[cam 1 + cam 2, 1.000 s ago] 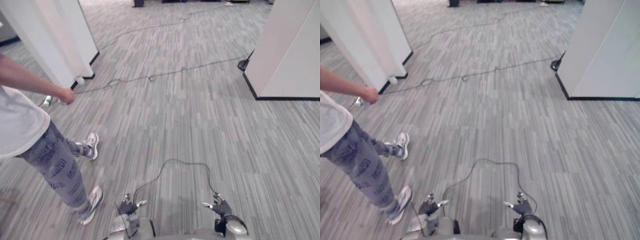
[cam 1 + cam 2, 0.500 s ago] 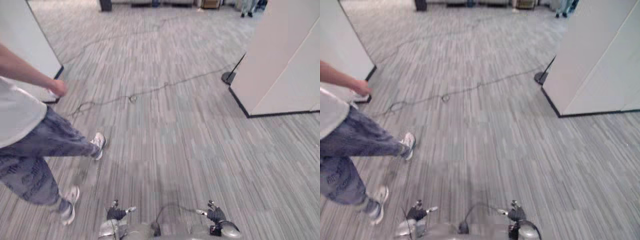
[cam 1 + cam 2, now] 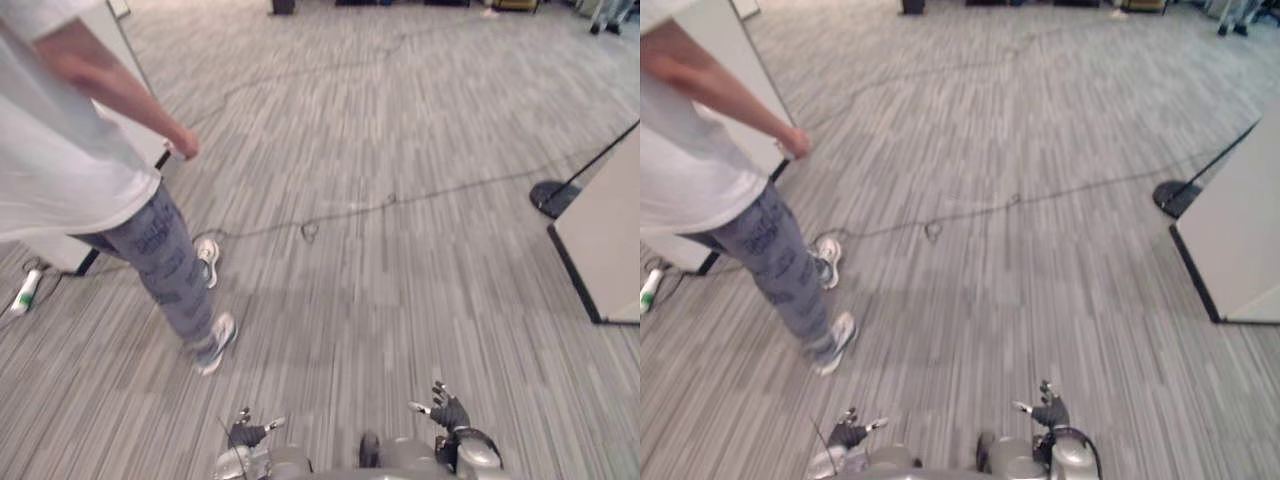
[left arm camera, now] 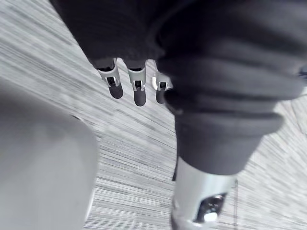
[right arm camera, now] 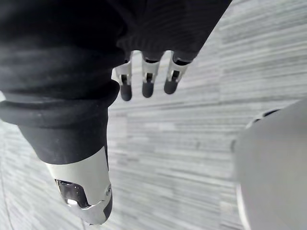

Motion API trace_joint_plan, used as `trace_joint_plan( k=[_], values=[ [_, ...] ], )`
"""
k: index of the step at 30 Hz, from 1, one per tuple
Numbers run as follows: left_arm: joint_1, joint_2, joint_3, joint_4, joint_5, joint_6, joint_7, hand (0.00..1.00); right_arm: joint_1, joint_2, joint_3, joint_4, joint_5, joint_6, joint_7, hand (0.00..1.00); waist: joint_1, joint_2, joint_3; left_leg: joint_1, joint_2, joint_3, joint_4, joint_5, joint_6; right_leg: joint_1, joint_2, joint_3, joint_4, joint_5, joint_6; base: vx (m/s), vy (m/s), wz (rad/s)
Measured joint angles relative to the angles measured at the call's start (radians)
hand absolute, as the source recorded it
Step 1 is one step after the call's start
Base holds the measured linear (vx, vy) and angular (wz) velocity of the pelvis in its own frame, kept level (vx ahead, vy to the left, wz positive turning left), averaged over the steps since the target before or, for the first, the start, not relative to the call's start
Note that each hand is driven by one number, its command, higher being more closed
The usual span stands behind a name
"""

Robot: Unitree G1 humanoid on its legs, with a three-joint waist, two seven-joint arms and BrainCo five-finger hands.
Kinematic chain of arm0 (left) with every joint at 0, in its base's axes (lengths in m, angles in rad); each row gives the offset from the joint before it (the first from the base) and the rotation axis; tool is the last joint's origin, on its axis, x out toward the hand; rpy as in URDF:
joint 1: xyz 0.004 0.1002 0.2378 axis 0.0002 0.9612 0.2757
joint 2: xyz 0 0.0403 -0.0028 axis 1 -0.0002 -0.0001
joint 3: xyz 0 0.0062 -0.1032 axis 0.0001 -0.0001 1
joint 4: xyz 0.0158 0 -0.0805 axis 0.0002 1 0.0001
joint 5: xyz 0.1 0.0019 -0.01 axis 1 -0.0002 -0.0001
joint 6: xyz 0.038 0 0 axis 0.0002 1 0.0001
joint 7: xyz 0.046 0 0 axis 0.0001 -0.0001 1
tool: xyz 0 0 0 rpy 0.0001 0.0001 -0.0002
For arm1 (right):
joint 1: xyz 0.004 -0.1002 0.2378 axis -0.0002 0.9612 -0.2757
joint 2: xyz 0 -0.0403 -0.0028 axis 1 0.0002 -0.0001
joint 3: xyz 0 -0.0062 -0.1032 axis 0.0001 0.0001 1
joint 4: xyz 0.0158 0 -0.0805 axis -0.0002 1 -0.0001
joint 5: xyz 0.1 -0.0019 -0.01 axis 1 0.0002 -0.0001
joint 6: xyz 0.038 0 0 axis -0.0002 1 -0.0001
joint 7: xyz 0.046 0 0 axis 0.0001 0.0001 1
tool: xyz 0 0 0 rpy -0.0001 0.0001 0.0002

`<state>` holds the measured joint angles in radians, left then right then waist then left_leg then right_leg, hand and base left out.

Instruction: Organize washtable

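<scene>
Risk first: we're on open carpet (image 3: 400, 320) w/ a person (image 3: 90, 170) close on our left and a thin cable (image 3: 390, 205) lying across the floor ahead. A step that way could snag it or bump them, and the white partition (image 3: 605, 250) at right narrows the path. Left hand (image 3: 246, 435) and right hand (image 3: 449, 411) hang low, fingers relaxed and apart, holding and touching nothing. Washtable: can't tell where it stands from here, so no organizing possible yet.

no legible text, print on person's trousers (image 3: 160, 262) unreadable
</scene>
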<state>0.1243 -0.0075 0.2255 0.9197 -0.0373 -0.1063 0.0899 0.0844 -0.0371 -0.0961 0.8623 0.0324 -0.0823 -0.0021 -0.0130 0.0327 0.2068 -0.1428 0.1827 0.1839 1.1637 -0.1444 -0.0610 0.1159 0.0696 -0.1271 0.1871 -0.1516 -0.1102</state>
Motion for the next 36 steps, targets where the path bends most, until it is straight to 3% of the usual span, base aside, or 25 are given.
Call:
trace_joint_plan(
  k=[2,4,5,7,8,9,10,11,12,13,14,15,16,17,20,22,24,26,28,29,30,31,32,35,36],
  values=[
    [0.001,0.000,-0.003,-0.034,-0.015,-0.021,-0.003,0.00,-0.032,0.011,0.021,0.073,0.003,0.003,0.001,0.00,0.030,-0.011,0.000,-0.130,-0.031,0.070,-0.291,-0.070,0.022,0.120,-0.028,0.077,-0.075,-0.018,0.021,0.83,0.097,-1.03],
    [0.002,-0.001,-0.017,-0.044,-0.031,-0.032,-0.002,0.00,-0.046,0.019,0.017,0.090,0.003,0.006,0.002,0.00,0.035,-0.011,0.001,-0.181,-0.081,0.062,-0.574,-0.050,0.008,0.183,-0.057,0.112,-0.122,-0.045,0.040,0.68,0.208,-0.88],
    [0.004,-0.006,-0.024,-0.045,-0.033,-0.033,0.000,0.00,-0.046,0.017,0.015,0.095,-0.004,0.003,-0.001,0.00,0.035,0.003,0.000,-0.196,-0.100,0.032,-0.814,-0.003,-0.028,0.232,-0.068,0.141,-0.157,-0.055,0.043,0.53,0.243,-0.72],
    [0.004,-0.012,-0.044,-0.041,-0.040,-0.033,0.000,0.00,-0.042,-0.001,0.018,0.113,-0.006,0.002,-0.003,0.00,0.042,0.048,-0.002,-0.232,-0.071,-0.039,-0.933,0.004,-0.035,0.297,-0.040,0.197,-0.181,-0.073,0.025,0.76,0.482,-0.93],
    [-0.003,-0.006,-0.048,-0.035,-0.050,-0.035,-0.003,0.00,-0.043,0.003,0.015,0.132,-0.006,0.002,-0.006,0.00,0.053,0.029,-0.011,-0.208,-0.092,-0.050,-0.903,0.158,0.025,0.332,-0.060,0.223,-0.134,-0.105,0.025,0.85,0.605,-0.75],
    [-0.005,0.002,-0.048,-0.028,-0.049,-0.035,-0.002,0.00,-0.037,0.011,0.015,0.136,-0.006,0.003,-0.007,0.00,0.049,0.000,-0.022,-0.191,-0.118,-0.045,-0.906,0.192,0.057,0.326,-0.085,0.228,-0.088,-0.110,0.032,0.86,0.617,-0.36],
    [-0.005,0.024,-0.052,-0.016,-0.047,-0.034,-0.004,0.00,-0.014,0.014,0.015,0.139,-0.008,0.001,-0.010,0.00,0.046,-0.048,-0.053,-0.172,-0.160,-0.032,-0.901,0.206,0.079,0.258,-0.128,0.237,0.085,-0.117,0.047,0.54,0.386,0.00],
    [-0.008,0.052,-0.060,-0.013,-0.048,-0.030,-0.003,0.00,0.001,0.025,0.015,0.146,-0.012,0.000,-0.012,0.00,0.039,-0.096,-0.063,-0.144,-0.206,-0.029,-0.883,0.188,0.105,0.166,-0.155,0.250,0.336,-0.087,0.115,0.67,0.428,0.09],
    [-0.012,0.068,-0.060,-0.008,-0.049,-0.029,-0.002,0.00,-0.002,0.033,-0.002,0.141,-0.002,0.000,-0.012,0.00,0.030,-0.122,-0.055,-0.118,-0.235,-0.025,-0.872,0.163,0.139,0.119,-0.170,0.271,0.467,-0.031,0.182,0.66,0.364,0.23],
    [-0.035,0.094,-0.065,0.017,-0.048,-0.022,-0.001,0.00,-0.012,0.048,-0.006,0.144,-0.007,0.001,-0.013,0.00,0.014,-0.149,-0.027,-0.046,-0.280,-0.027,-0.868,0.107,0.162,0.047,-0.185,0.301,0.698,0.120,0.284,0.76,0.409,0.19],
    [-0.050,0.096,-0.069,0.045,-0.047,-0.002,-0.001,0.00,-0.022,0.047,-0.003,0.142,-0.009,0.001,-0.010,0.00,0.005,-0.148,-0.011,0.039,-0.304,-0.034,-0.878,0.056,0.172,-0.031,-0.209,0.263,0.866,0.096,0.244,0.61,0.328,0.11],
    [-0.049,0.089,-0.072,0.052,-0.047,0.003,0.001,0.00,-0.023,0.045,-0.003,0.135,-0.007,0.001,-0.007,0.00,0.001,-0.140,-0.006,0.091,-0.306,-0.034,-0.894,0.034,0.179,-0.067,-0.219,0.228,0.914,0.066,0.196,0.58,0.324,-0.08],
    [-0.046,0.081,-0.098,0.056,-0.045,0.008,0.003,0.00,-0.016,0.023,0.006,0.116,-0.014,-0.006,0.000,0.00,0.000,-0.111,-0.001,0.185,-0.304,-0.043,-0.942,0.008,0.191,-0.141,-0.214,0.162,0.943,0.001,0.146,0.57,0.314,-0.07],
    [-0.038,0.081,-0.141,0.067,-0.042,0.009,0.001,0.00,-0.010,0.009,0.019,0.092,-0.012,-0.013,0.001,0.00,-0.005,-0.083,-0.001,0.268,-0.290,-0.050,-0.989,-0.013,0.203,-0.204,-0.195,0.103,0.896,-0.076,0.126,0.58,0.298,-0.01],
    [-0.045,0.076,-0.157,0.074,-0.039,0.011,-0.002,0.00,-0.008,0.007,0.014,0.044,-0.010,-0.028,0.006,0.00,-0.032,-0.072,0.002,0.391,-0.277,-0.101,-1.055,-0.055,0.208,-0.377,-0.138,-0.016,0.603,-0.131,0.130,0.64,0.194,0.38],
    [-0.056,0.068,-0.158,0.074,-0.039,0.011,-0.002,0.00,-0.006,0.009,0.012,0.026,-0.006,-0.028,0.005,0.00,-0.041,-0.072,0.004,0.444,-0.272,-0.137,-1.096,-0.067,0.191,-0.417,-0.123,-0.075,0.351,-0.074,0.120,0.68,0.119,0.65],
    [-0.055,0.062,-0.154,0.071,-0.029,0.011,-0.002,0.00,-0.005,0.019,0.006,0.015,-0.006,-0.024,0.004,0.00,-0.041,-0.085,0.003,0.512,-0.274,-0.175,-1.093,-0.106,0.125,-0.426,-0.098,-0.092,0.079,0.084,0.094,0.88,0.087,0.87],
    [-0.042,0.040,-0.134,0.071,-0.028,0.010,-0.003,0.00,0.006,0.025,-0.008,0.004,-0.011,-0.017,0.003,0.00,-0.048,-0.079,-0.023,0.537,-0.250,-0.220,-0.981,-0.127,0.093,-0.416,-0.099,-0.068,0.160,0.212,0.005,0.89,0.035,0.90],
    [-0.043,0.015,-0.107,0.065,-0.025,0.010,-0.006,0.00,0.015,0.016,-0.006,-0.041,-0.016,-0.016,0.002,0.00,-0.057,-0.038,-0.023,0.450,-0.222,-0.193,-0.738,-0.107,0.061,-0.377,-0.080,-0.101,0.187,0.140,0.002,0.86,0.008,0.44],
    [-0.041,-0.015,-0.033,0.054,-0.019,0.012,-0.003,0.00,0.026,0.005,0.002,-0.081,-0.016,-0.015,0.002,0.00,-0.056,0.000,-0.017,0.287,-0.147,-0.127,-0.373,0.049,-0.062,-0.304,-0.043,-0.103,0.156,0.096,-0.011,0.61,0.002,0.10],
    [-0.038,-0.022,-0.020,0.051,-0.019,0.012,-0.002,0.00,0.026,0.002,0.005,-0.087,-0.015,-0.014,0.001,0.00,-0.054,0.006,-0.017,0.253,-0.129,-0.115,-0.306,0.096,-0.088,-0.285,-0.033,-0.100,0.149,0.087,-0.014,0.88,0.008,-0.32],
    [-0.030,-0.025,0.001,0.034,-0.019,0.011,-0.002,0.00,0.024,0.002,0.017,-0.093,-0.009,-0.008,-0.003,0.00,-0.048,0.020,-0.007,0.159,-0.044,-0.058,-0.078,0.084,-0.065,-0.201,0.007,-0.080,0.115,0.059,-0.029,0.69,0.015,-0.56],
    [-0.026,-0.007,0.005,0.018,-0.019,0.012,-0.002,0.00,0.024,0.023,0.019,-0.090,-0.002,-0.003,-0.005,0.00,-0.031,-0.002,0.007,0.099,0.003,-0.015,0.031,0.051,-0.013,-0.098,0.019,-0.053,0.071,0.034,-0.035,0.81,0.009,-0.65],
    [-0.012,0.020,0.001,-0.018,-0.020,0.004,-0.002,0.00,0.038,0.062,0.045,-0.080,-0.002,-0.001,-0.016,0.00,0.000,-0.055,-0.001,-0.074,0.043,0.079,-0.115,-0.017,0.014,0.078,0.004,0.026,-0.063,0.018,-0.023,0.56,-0.001,-0.67],
    [-0.013,0.017,0.000,-0.025,-0.019,0.002,-0.001,0.00,0.032,0.064,0.045,-0.071,-0.003,0.001,-0.016,0.00,0.001,-0.052,0.002,-0.094,0.034,0.081,-0.203,-0.031,0.014,0.105,-0.001,0.038,-0.076,0.012,-0.014,0.54,0.095,-0.66]
  ],
)
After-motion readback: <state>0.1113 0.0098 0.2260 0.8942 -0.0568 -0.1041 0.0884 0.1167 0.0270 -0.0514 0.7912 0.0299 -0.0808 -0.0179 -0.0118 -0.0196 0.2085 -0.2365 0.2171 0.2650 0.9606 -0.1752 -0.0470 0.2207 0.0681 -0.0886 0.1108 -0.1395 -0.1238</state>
